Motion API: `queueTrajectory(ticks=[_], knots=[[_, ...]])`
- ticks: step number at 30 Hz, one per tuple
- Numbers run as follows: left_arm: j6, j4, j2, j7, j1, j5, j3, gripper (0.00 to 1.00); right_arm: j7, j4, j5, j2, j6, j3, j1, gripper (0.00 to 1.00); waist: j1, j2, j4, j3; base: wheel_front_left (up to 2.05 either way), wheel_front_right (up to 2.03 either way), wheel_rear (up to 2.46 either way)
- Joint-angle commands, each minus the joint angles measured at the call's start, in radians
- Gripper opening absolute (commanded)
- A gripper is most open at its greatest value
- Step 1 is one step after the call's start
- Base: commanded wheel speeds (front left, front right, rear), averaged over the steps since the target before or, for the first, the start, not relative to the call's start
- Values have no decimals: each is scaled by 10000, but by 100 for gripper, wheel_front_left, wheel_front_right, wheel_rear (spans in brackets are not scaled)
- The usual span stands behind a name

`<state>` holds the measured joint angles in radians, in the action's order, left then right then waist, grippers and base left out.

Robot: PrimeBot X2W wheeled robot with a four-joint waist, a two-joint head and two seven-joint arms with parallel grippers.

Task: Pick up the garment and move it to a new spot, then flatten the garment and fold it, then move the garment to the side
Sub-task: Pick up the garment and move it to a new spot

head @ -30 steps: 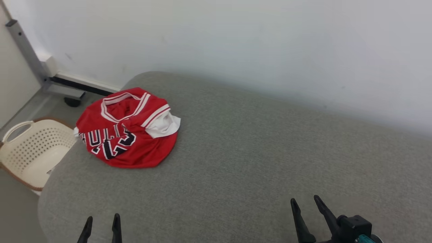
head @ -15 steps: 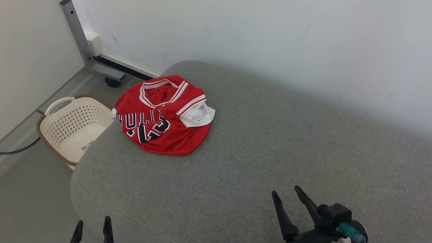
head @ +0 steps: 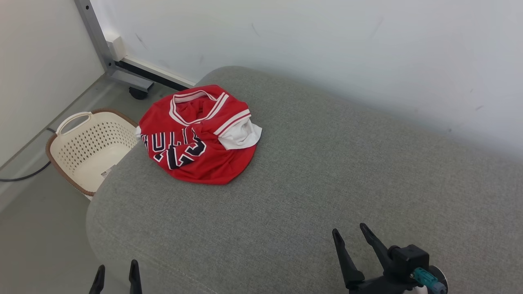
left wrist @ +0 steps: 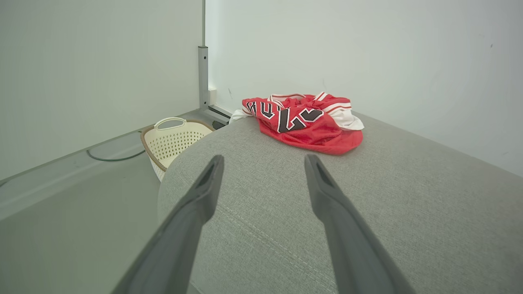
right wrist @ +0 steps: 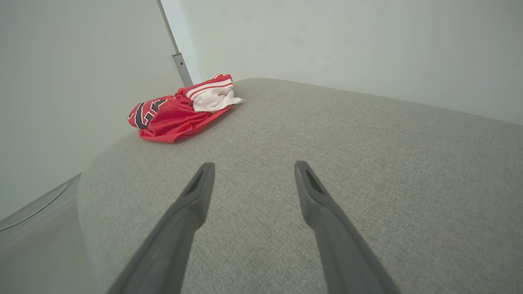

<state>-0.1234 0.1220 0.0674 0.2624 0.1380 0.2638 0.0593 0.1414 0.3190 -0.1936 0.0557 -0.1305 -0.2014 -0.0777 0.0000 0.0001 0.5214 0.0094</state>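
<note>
The garment (head: 200, 136) is a red jersey with white trim and dark lettering, lying crumpled in a heap at the far left end of the grey padded surface (head: 327, 171). It also appears ahead in the left wrist view as the garment (left wrist: 304, 122) and far left in the right wrist view as the garment (right wrist: 179, 110). My left gripper (head: 116, 271) stands open at the near left edge, well short of the jersey, with nothing between its fingers. My right gripper (head: 349, 234) hangs open over the near right part of the surface, empty too.
A cream perforated laundry basket (head: 88, 149) sits on the floor just left of the surface, beside the jersey. A metal frame leg with a caster (head: 137, 92) and a white wall stand behind. A dark cable (head: 24, 175) lies on the floor.
The head camera has swung left, so the whole picture shifted right and more floor and basket show. The jersey lies as before. Both grippers stay open and low in the picture.
</note>
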Motion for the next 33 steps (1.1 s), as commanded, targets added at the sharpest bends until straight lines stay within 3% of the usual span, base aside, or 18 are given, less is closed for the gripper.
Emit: queueTrajectory(ticks=[1, 8, 13, 19, 24, 28, 33], knots=[[-23, 160, -21, 31, -223, -4, -75, 100, 12, -11, -79, 38, -1, 40, 175, 100, 0, -1, -24, 29, 0, 0, 0], [-87, 1397, 335, -80, -1661, 350, -713, 100, -282, -447, 142, 219, -3, 405, 385, 100, 0, -1, -82, 575, 0, 0, 0], [-59, 3105, 533, -621, -4717, 1372, -1501, 100, -851, -1257, 364, 702, -1, 319, -2, 100, 0, -1, -486, 1743, 0, 0, 0], [-59, 4836, 1253, -1075, -7655, 2951, -2211, 100, -1453, -2129, 504, 1169, -3, -294, -759, 100, 0, -1, -1525, 3307, 0, 0, 0], [-59, 5968, 1835, -2215, -9296, 4412, -2080, 100, -1715, -2719, 547, 1421, -3, -611, -1089, 100, 0, -1, -2427, 4411, 0, 0, 0], [-60, 6597, 2440, -3173, -10122, 4848, -2257, 100, -1858, -3136, 609, 1556, -3, -447, -908, 100, 0, -1, -2973, 5157, 0, 0, 0], [2, 7424, 3043, -3529, -10796, 4822, -2176, 100, -1889, -3827, 788, 1475, -3, -167, -708, 100, 0, -1, -3433, 5782, 0, 0, 0]])
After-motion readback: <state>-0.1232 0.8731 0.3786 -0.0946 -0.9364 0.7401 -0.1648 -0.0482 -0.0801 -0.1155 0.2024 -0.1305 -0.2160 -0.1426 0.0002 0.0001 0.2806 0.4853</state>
